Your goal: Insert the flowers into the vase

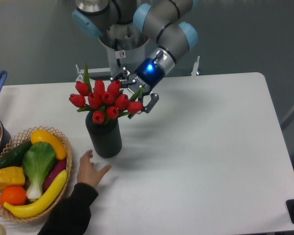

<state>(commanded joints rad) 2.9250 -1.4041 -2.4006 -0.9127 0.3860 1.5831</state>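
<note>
Flowers (104, 100): red tulip bunch standing in mouth of dark ribbed vase (106, 138), heads spreading wider than rim. Likely light, soft, easily crushed; you grip bundled stems, never buds. Gripper (139, 100) just behind bunch at right, fingers spread, nothing visibly clamped. Human hand (90, 170) rests on table (210, 147) beside vase base. Vegetable basket (27, 174) at left
</note>
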